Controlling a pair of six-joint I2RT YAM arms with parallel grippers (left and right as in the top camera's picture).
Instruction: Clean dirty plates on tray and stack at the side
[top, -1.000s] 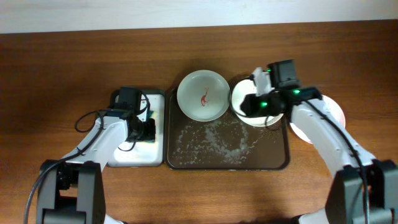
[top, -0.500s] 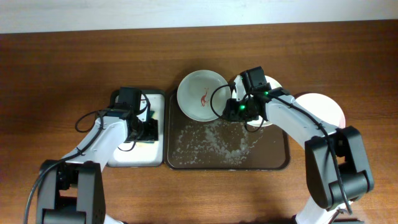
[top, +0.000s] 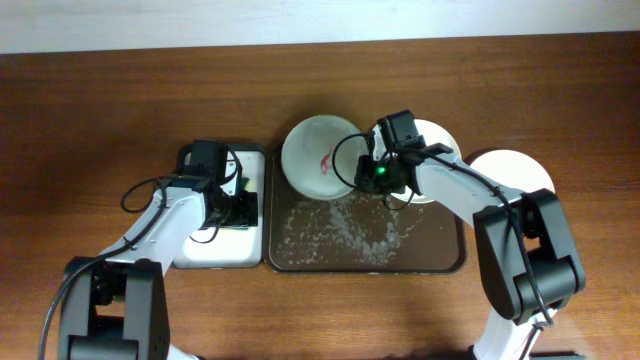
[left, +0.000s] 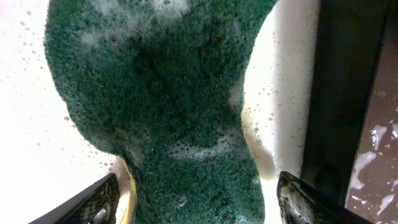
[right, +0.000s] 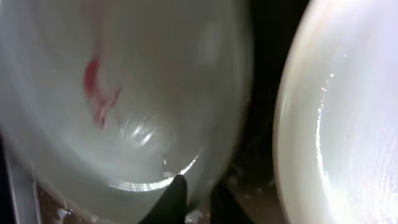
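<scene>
Over the tray (top: 300, 255), lift the mint plate (top: 315, 160) level, right gripper (right: 198, 200) jaws pinching its rim; left gripper (left: 199, 202) jaws spread astride the sponge (left: 161, 93).

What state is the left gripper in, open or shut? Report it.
Open. On the left gripper, the fingertips stand wide apart, either side of the soapy green sponge lying on the white tray.

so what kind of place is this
Probably a lab bench staged for dishwashing rather than a kitchen: robot arms at a wooden table, a soapy brown tray, a red-patterned plate, a green sponge.
</scene>
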